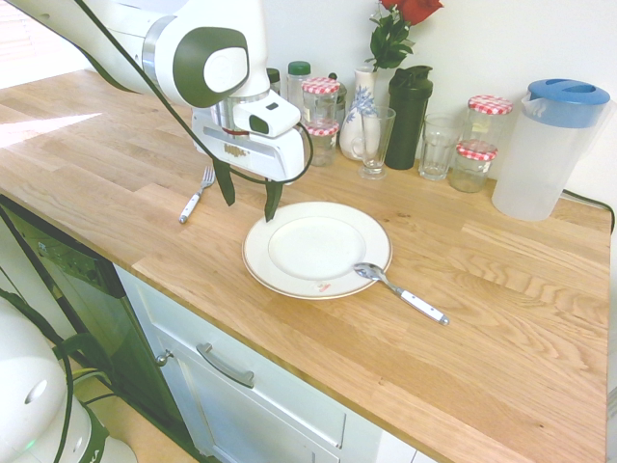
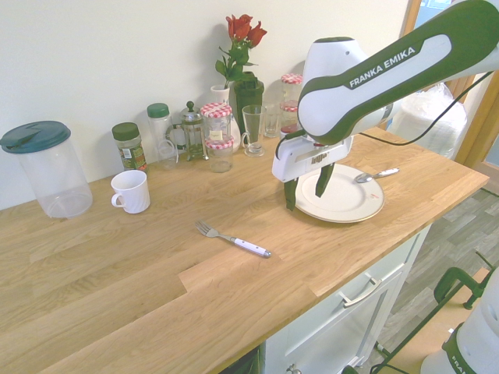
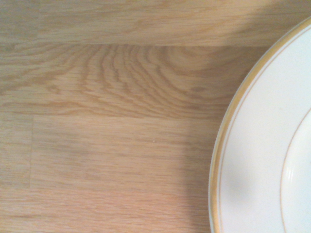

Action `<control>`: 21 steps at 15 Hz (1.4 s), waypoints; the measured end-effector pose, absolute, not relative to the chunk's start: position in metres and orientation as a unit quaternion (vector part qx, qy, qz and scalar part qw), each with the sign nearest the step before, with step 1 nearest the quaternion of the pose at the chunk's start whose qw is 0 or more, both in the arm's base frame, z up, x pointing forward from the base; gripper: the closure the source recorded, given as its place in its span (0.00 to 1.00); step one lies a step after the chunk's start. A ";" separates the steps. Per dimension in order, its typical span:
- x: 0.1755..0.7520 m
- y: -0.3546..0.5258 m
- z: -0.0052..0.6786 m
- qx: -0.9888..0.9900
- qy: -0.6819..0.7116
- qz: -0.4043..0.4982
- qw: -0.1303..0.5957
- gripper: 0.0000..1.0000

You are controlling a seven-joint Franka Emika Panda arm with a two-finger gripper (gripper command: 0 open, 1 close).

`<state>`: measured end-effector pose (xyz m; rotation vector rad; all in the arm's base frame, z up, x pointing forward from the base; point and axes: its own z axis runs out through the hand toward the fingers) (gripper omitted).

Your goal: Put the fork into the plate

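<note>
Fork (image 2: 232, 239) first: it lies flat on the wooden countertop (image 2: 117, 265), alone on open wood, its white handle toward the counter's front edge and its tines toward the wall, well apart from the plate (image 1: 317, 249). That plate sits near the front edge, white with a thin brownish rim line and a small reddish mark on the rim side facing the drawers. A spoon (image 1: 397, 290) with a white handle rests its bowl on the plate's rim, the handle trailing out onto the wood. The gripper (image 1: 249, 199) hangs in the air between fork and plate, just beside the plate's edge, pointing straight down with its two dark fingers spread wide and nothing between them. The wrist view shows bare wood grain and a curve of the plate's rim. Along the wall stand jars with red checked lids (image 1: 321, 96), a drinking glass (image 1: 377, 141), a vase with a red rose (image 1: 362, 121), a dark bottle (image 1: 408, 117) and a blue-lidded pitcher (image 1: 546, 148); a white mug (image 2: 130, 192) shows in the second exterior view.
</note>
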<state>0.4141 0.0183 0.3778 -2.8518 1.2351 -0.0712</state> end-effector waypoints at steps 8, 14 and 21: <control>0.416 0.054 0.415 -0.928 0.365 -0.068 0.013 0.00; 0.426 0.142 0.439 -0.949 0.306 -0.077 0.001 0.00; 0.461 0.185 0.382 -0.962 0.270 -0.029 -0.014 0.00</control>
